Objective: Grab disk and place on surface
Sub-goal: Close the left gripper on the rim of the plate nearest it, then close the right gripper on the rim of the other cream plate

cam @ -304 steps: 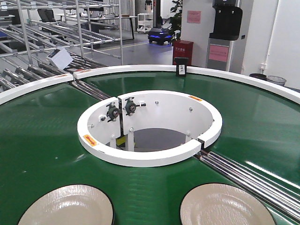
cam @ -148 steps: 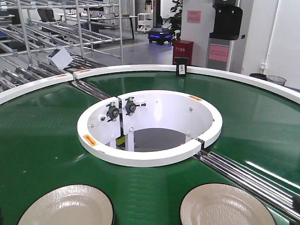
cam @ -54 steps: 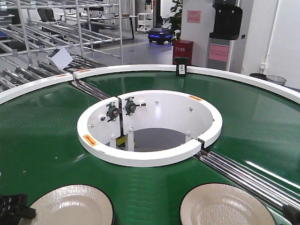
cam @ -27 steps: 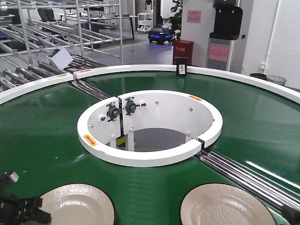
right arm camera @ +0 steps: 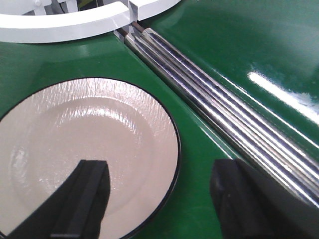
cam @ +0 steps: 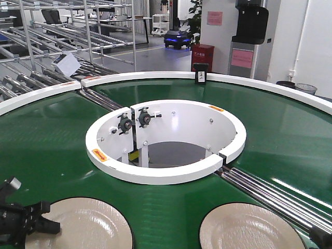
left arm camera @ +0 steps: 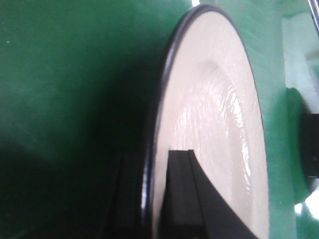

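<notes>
Now lift with the left gripper (left arm camera: 154, 159), jaws closed on the rim of the plate (left arm camera: 214, 99), evenly, leaving the right gripper (right arm camera: 160, 169) spread wide.

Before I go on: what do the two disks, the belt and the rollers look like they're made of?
Left disk: probably glazed ceramic or melamine. It has a glossy cream face with brushed streaks and a thin dark rim.
Right disk: same look, likely the same material.
Belt: green rubbery or PVC sheet, smooth with a soft sheen.
Rollers: bare polished metal with mirror-like highlights.
</notes>
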{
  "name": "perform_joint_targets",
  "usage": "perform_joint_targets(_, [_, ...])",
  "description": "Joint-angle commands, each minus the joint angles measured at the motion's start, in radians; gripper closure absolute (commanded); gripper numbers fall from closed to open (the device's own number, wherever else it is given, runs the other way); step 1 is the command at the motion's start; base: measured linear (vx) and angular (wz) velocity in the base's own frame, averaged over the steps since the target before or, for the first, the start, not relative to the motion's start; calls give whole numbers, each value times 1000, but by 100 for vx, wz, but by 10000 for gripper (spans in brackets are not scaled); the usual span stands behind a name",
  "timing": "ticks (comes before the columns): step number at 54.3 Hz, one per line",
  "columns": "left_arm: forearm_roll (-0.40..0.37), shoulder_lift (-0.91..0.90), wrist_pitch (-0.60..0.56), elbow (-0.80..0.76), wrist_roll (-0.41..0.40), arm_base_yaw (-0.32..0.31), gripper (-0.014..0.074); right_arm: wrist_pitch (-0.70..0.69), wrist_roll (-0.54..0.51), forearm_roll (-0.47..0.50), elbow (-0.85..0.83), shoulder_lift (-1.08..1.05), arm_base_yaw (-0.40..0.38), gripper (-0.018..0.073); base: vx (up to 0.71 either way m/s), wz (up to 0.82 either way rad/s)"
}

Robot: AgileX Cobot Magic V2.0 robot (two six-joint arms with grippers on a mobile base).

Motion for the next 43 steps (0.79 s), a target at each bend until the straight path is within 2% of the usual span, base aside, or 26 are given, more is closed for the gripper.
perform_joint_targets(1, [-20, -77, -9, -14, -45, -5, 603, -46, 50, 23, -63, -2, -2, 65, 0, 0])
perform_joint_targets(10, [-21, -131, -14, -15, -68, -5, 603, 142, 75, 31, -210, 54, -7, 65, 0, 0])
perform_joint_targets(13, [-19, -148, -16, -15, -68, -5, 603, 192, 84, 33, -268, 89, -31, 65, 0, 0])
perform_joint_targets(20, [-11, -182, -17, -15, -66, -5, 603, 255, 135, 39, -389, 197, -161, 65, 0, 0])
perform_joint_targets(26, [-10, -193, -16, -15, -66, -5, 603, 281, 126, 150, -462, 308, -307, 74, 0, 0])
perform_joint_targets(30, [-11, -194, -9, -15, -66, -5, 603, 325, 32, 270, -488, 382, -381, 87, 0, 0])
perform_joint_targets(34, [-11, -194, 2, -14, -66, -5, 603, 377, -133, 439, -498, 461, -435, 102, 0, 0])
perform_joint_targets(39, [-11, -194, 2, -14, -66, -5, 603, 442, -394, 654, -498, 559, -456, 112, 0, 0])
perform_joint_targets(43, [-11, -194, 2, -14, -66, -5, 603, 476, -559, 808, -498, 629, -458, 112, 0, 0])
